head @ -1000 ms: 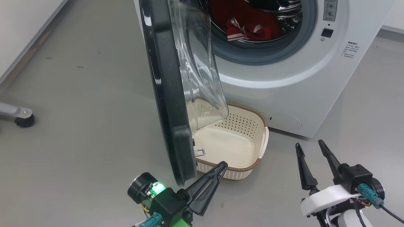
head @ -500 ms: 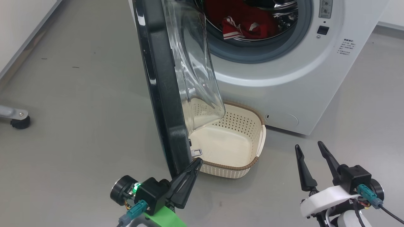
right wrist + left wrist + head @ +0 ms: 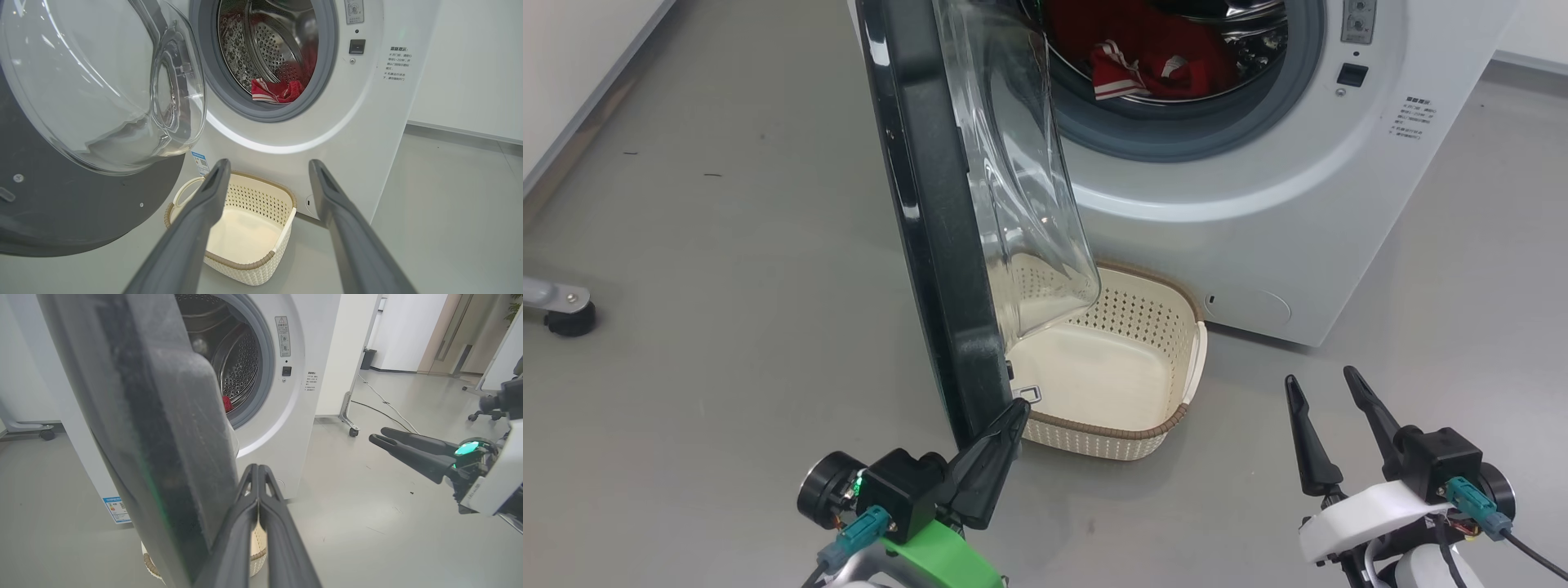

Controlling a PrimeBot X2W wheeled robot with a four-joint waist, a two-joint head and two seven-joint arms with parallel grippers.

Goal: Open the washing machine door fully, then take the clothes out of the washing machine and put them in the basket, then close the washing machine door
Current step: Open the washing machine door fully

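Now the door (image 3: 931, 229) stands half-open, edge-on, overhanging the left part of the basket (image 3: 1094, 431) and blocking the machine (image 3: 1258, 229) from the left. The left gripper (image 3: 1015, 408), fingers pressed together, tips at the door's lower near edge. The right gripper (image 3: 1320, 377) hangs spread and empty, near right. Clothes (image 3: 1143, 61) lie inside the machine. A caster (image 3: 568, 317) sits well off left.

The black door (image 3: 931, 220) stands open at left. Red clothes (image 3: 1143, 65) lie inside the white washer (image 3: 1258, 220); the cream basket (image 3: 1111, 430) sits upright just in front of it.
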